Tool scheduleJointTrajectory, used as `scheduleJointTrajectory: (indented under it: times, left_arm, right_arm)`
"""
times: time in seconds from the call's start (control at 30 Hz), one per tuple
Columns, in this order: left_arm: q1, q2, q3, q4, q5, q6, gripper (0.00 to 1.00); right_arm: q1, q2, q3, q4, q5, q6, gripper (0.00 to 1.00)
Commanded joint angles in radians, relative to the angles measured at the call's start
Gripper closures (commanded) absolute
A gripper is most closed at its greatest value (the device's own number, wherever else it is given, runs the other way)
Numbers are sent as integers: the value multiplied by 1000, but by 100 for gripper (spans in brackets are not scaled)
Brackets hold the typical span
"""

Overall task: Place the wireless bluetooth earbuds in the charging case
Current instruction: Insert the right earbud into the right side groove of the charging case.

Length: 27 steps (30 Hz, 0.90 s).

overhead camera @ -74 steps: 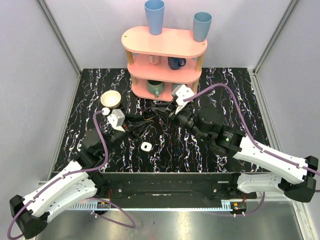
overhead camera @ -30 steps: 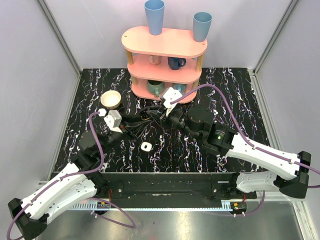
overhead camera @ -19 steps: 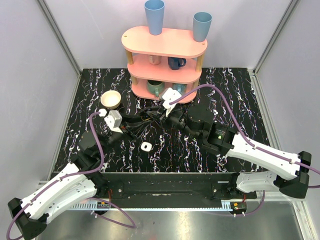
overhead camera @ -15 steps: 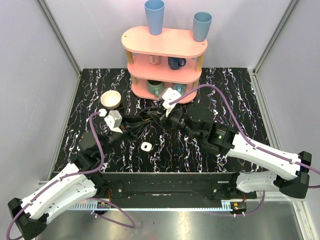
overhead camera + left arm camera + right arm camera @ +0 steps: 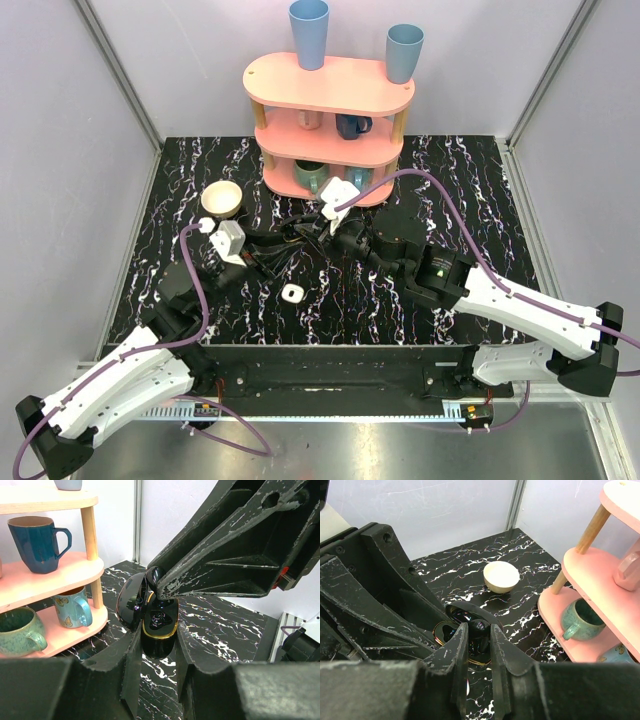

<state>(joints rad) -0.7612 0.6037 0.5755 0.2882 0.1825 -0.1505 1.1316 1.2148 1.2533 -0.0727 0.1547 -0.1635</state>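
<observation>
In the left wrist view my left gripper [image 5: 156, 647] is shut on the charging case [image 5: 159, 630], a glossy black case with a gold rim. Its lid [image 5: 131, 602] stands open. My right gripper [image 5: 478, 635] is shut on a glossy black earbud [image 5: 482, 629] and holds it right over the open case [image 5: 440, 632], touching or nearly touching the inside. The earbud [image 5: 154, 575] also shows at the right fingertips [image 5: 172, 582] in the left wrist view. In the top view both grippers, left [image 5: 285, 247] and right [image 5: 308, 228], meet mid-table.
A small white rounded-square object [image 5: 292, 292] with a dark spot lies on the table near the front. A cream bowl [image 5: 221, 197] stands at the back left. A pink tiered shelf [image 5: 330, 120] with mugs and blue cups stands behind the grippers.
My right gripper has moved left with the earbud, up to the case held by my left gripper. The left arm shifted slightly left. In the last half second there was almost no movement.
</observation>
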Motion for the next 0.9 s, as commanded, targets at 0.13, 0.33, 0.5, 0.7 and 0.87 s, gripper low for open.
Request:
scheduleJointTrajectory:
  times: [0.13,0.33,0.5,0.7,0.87]
  left_arm:
    - [2,1,40,104,-23,-1,100]
    - [2,-5,41,109,-18,9,100]
    - [2,10,38,108,3,12,100]
    - [2,11,35,109,14,12,100]
    - [2,2,34,97,18,14,100]
  right_arm:
    - [8,0,26,-19,-10,-22,83]
    - [8,8,31,-24,-9,-22,84]
    - [8,25,58,-7,19,-48,84]
    - [8,28,55,36,25,-53,84]
    - [8,20,46,62,37,-44,84]
